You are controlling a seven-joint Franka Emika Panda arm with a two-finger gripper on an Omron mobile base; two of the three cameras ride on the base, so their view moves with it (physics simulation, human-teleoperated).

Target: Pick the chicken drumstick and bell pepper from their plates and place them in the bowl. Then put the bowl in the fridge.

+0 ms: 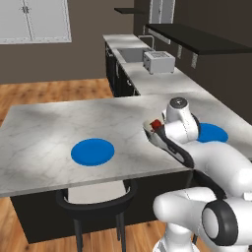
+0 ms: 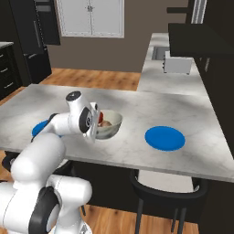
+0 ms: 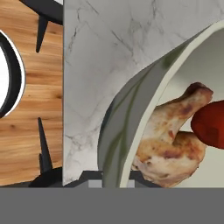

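The pale bowl [image 2: 111, 126] is on the marble counter [image 2: 137, 107] near its front edge. My gripper [image 2: 93, 131] is shut on the bowl's near rim [image 3: 127, 131]. The golden-brown chicken drumstick [image 3: 175, 140] and the red bell pepper [image 3: 211, 124] lie together inside the bowl. From the left, the bell pepper [image 1: 156, 123] peeks out beside my hand, which hides most of the bowl. One blue plate [image 1: 92, 151] lies bare to the left and another plate [image 1: 212, 133] to the right. The black fridge [image 2: 27, 41] stands at the far left.
A dark chair [image 1: 96, 199] is tucked under the counter's front edge. A toaster [image 1: 158, 61] and a sink [image 1: 132, 53] are on the back counter. White double-door cabinets [image 2: 91, 17] hang on the far wall. Wooden floor surrounds the island.
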